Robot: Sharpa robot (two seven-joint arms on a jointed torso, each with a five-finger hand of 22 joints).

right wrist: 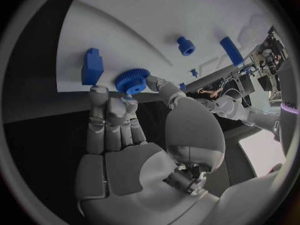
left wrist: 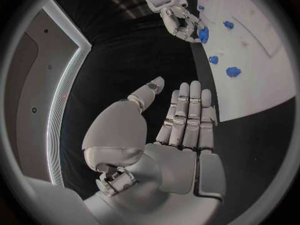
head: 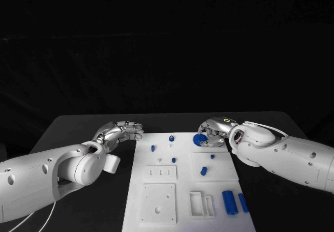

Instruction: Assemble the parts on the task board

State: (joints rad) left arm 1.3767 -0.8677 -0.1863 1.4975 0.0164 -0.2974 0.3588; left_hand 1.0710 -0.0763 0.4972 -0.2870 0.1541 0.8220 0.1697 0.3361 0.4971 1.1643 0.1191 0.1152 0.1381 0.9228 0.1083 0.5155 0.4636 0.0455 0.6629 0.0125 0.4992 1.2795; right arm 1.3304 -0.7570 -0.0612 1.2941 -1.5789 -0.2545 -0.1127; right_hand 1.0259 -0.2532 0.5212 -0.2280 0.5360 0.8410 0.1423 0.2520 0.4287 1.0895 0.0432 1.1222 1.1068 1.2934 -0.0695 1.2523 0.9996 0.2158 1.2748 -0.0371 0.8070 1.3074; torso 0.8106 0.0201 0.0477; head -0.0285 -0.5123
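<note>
The white task board (head: 182, 166) lies in the middle of the black table. My right hand (head: 213, 132) is at the board's far right corner and reaches around a blue gear (head: 200, 139) with thumb and fingers, not yet gripping it. The right wrist view shows the gear (right wrist: 132, 80) at the fingertips (right wrist: 100, 91), just over the board's edge (right wrist: 125, 25). My left hand (head: 122, 131) hovers over the table beside the board's far left corner. Its fingers (left wrist: 187, 112) are straight and close together, holding nothing. A blue peg (head: 171, 138) stands near the board's far edge.
Small blue pieces (head: 204, 170) lie mid-board. A blue cylinder (head: 228, 201) and a blue bar (head: 243, 202) sit near the front right. White recessed plates (head: 159, 195) fill the front left. In the right wrist view a blue block (right wrist: 92, 66) stands close to the gear.
</note>
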